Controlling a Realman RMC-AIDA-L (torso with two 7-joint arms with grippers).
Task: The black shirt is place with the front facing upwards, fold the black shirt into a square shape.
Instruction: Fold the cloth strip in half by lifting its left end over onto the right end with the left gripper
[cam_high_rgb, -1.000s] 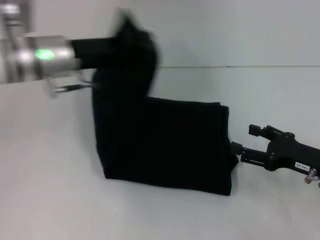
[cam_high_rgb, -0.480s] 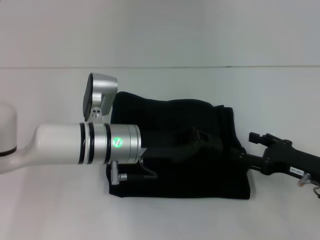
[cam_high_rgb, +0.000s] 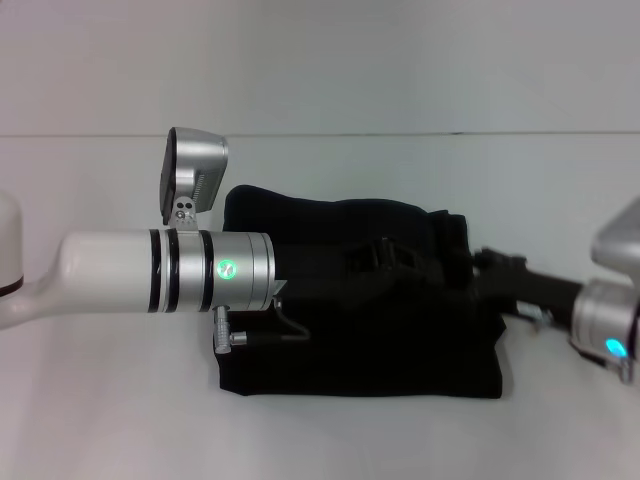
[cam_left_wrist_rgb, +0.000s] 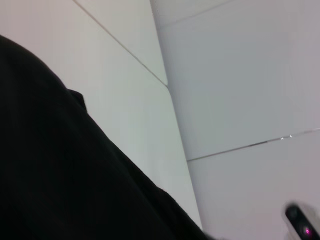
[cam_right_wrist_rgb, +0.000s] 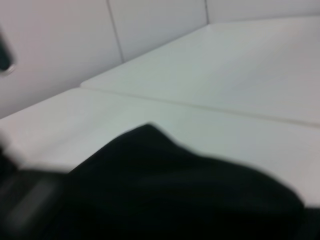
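Looking at centre frame, you have the table (cam_high_rgb: 100, 400), smooth, white and matte, carrying the shirt (cam_high_rgb: 360, 350), folded to a near-square black block with a puffy, uneven top edge. Expect it to handle soft, light and limp, sagging and creasing wherever unsupported; judge your hold at a corner or doubled edge, pinching all layers. The left gripper (cam_high_rgb: 385, 258) reaches in from the left and lies on the cloth near its upper middle; the right gripper (cam_high_rgb: 480, 262) meets its right edge. Black on black, you cannot tell either one's grip.
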